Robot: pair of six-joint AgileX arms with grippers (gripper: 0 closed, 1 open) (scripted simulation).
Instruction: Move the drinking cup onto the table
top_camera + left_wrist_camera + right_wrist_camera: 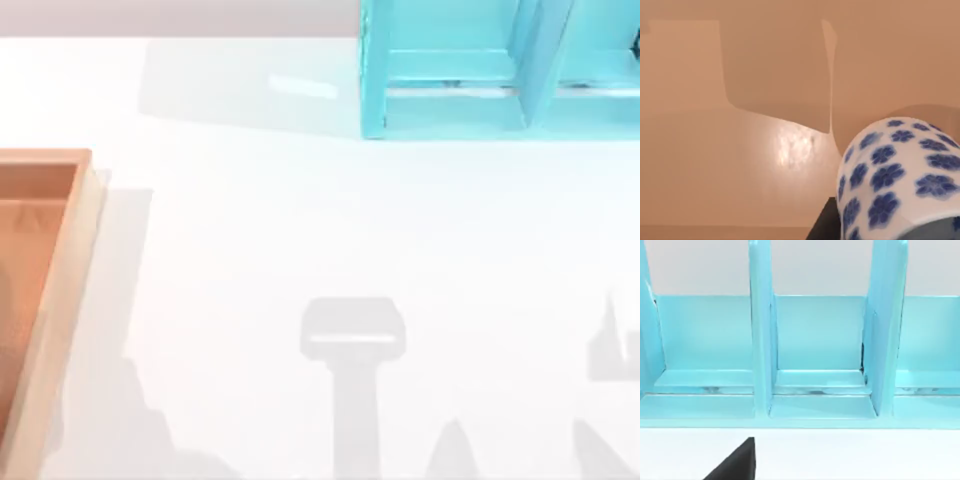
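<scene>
wooden tray (60,300) left, blue shelf (470,100) right

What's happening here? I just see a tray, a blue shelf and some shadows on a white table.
A two-armed robot is meant to move a drinking cup onto the white table. Its left wrist camera shows the blue-flowered cup close up against the orange-brown floor of the wooden tray, at the table's left edge, so the cup looks not yet moved. The right wrist camera faces the light-blue shelf unit at the table's far right. A dark part of each gripper peeks into its own wrist view.
</scene>
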